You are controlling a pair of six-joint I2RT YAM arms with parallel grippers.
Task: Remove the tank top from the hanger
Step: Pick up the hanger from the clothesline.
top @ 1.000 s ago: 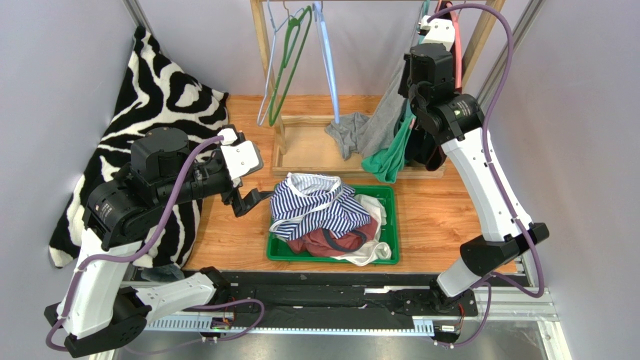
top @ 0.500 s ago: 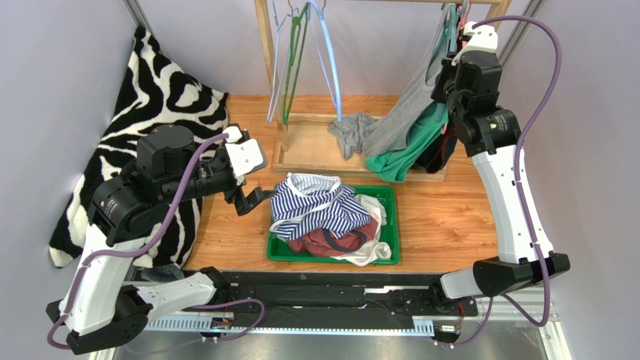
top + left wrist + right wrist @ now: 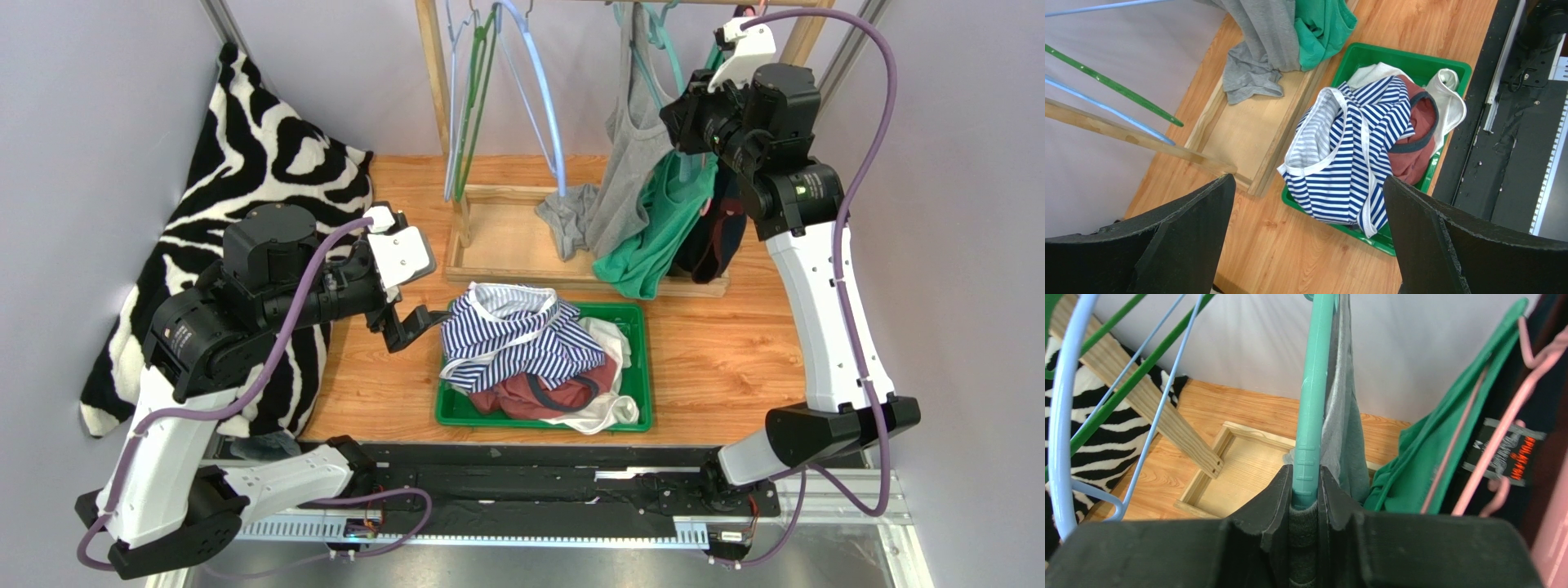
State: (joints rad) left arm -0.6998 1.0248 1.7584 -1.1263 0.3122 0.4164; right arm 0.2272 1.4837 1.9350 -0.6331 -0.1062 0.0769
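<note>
Clamped tight with the right gripper (image 3: 1306, 478) on the thin teal plastic hanger (image 3: 1315, 386), beside the limp grey jersey tank top (image 3: 1344, 416) draped over it at the wooden rack (image 3: 432, 74); likely light, soft and stretchy, so best pinched at a shoulder strap with the wide-open, empty left gripper (image 3: 411, 328).

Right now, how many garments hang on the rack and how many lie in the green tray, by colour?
Grey tank top, hanging: 1
Green top, hanging: 1
Black garment, hanging: 1
Striped top, in green tray: 1
Red garment, in tray: 1
White garment, in tray: 1
Total: 6
</note>
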